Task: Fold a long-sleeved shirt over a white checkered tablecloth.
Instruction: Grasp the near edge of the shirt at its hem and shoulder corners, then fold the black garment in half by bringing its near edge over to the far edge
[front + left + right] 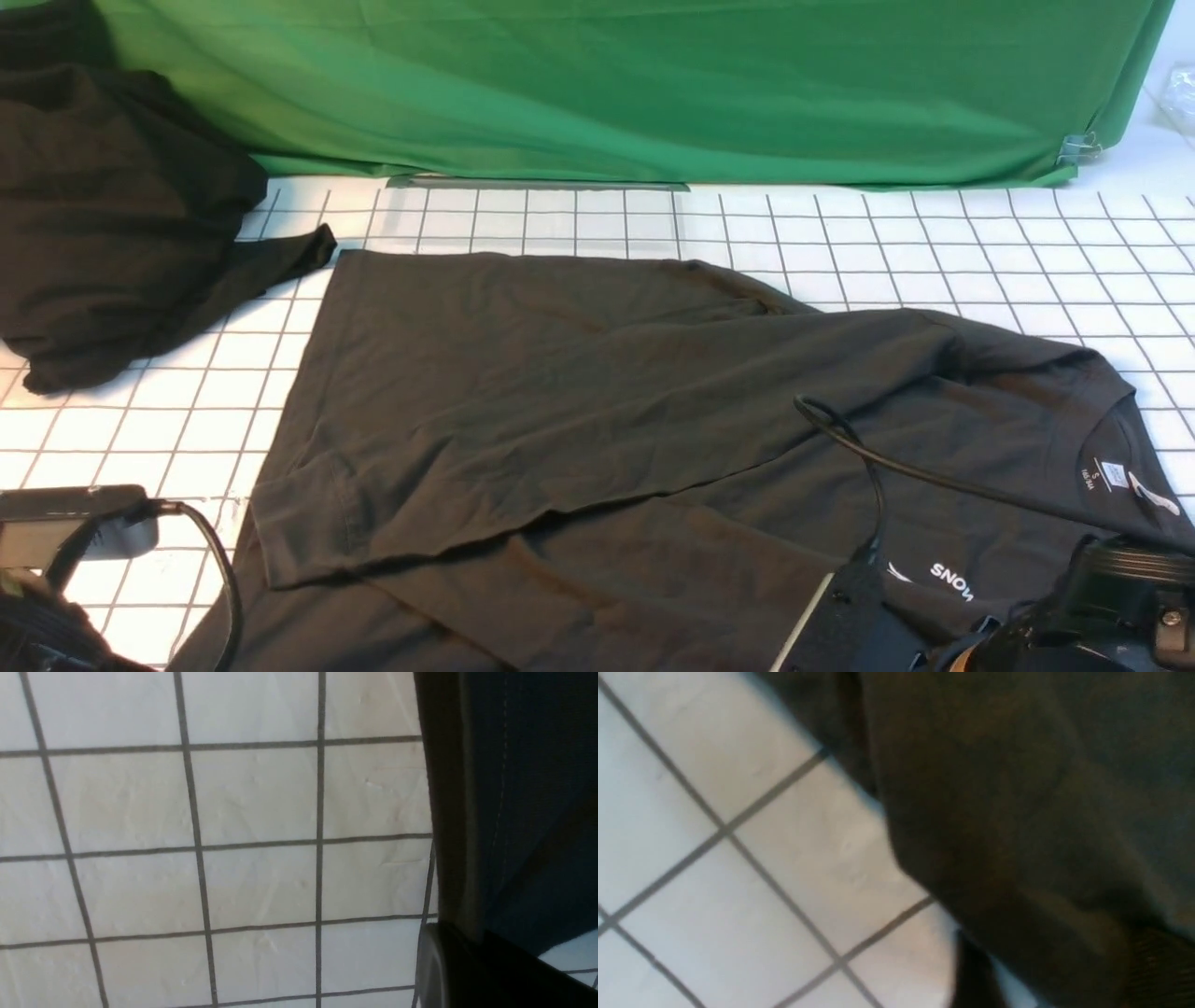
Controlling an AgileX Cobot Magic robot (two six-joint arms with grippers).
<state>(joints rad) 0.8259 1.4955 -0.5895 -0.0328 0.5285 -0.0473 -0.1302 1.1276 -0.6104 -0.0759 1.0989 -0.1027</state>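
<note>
One fold at most looks done. The large black-brown long-sleeved shirt point(597, 392) lies on the white checkered tablecloth point(934, 243), filling the centre and lower right of the front view. One layer is turned over the body. Its edge runs on a slant from mid-right to lower left. Sleeve or side panel, I cannot tell.

Left to do, in my judgement: most of it. The cloth is spread wide, wrinkled, not yet a compact stack.

Orientation: long axis runs left to right across the frame, slightly tilted. The crew neck with its small white label point(1111, 474) points to the right edge and the straight hem to the left. The white "SNOW" lettering point(952, 583) faces up at lower right, partly hidden by my right arm.

Jaws:
- My left gripper point(448, 966) is closed. It sits just beside the shirt's stitched edge, over bare squares. Whether any cloth is pinched, I cannot tell.
- My right gripper point(971, 970) is low over the shirt's near edge. Its view is blurred, but it is open, holding nothing. Whether it is moving, I cannot tell.

Off-task items: plain black garment point(112, 215) at upper left, green fabric backdrop point(653, 84) along the top.
</note>
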